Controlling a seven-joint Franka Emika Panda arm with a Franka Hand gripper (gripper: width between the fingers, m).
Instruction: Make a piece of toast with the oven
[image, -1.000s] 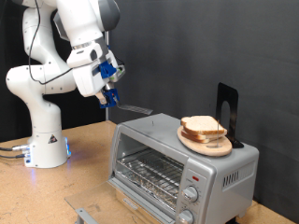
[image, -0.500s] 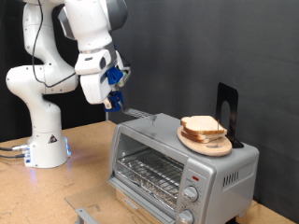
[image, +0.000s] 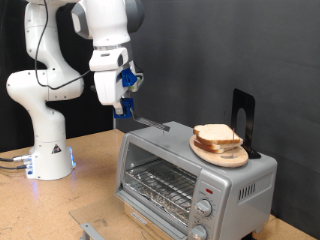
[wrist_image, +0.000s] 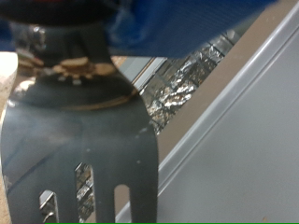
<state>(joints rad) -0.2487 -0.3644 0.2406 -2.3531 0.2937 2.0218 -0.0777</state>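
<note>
The gripper (image: 122, 103) is hanging above the oven (image: 195, 170) toward the exterior view's left, its jaws clamping a metal spatula (image: 145, 119). Two pieces of toast (image: 217, 135) are lying on a wooden plate (image: 218, 153) atop the oven. Only the wrist view is showing the spatula's slotted blade (wrist_image: 79, 149) up close.

Two pale slices of toast (image: 215, 134) with tan crusts lay flat atop the silver-grey oven (image: 196, 178), toward its right end in the exterior view. The oven sat on the desk (image: 60, 205), its wire rack visible inside.
</note>
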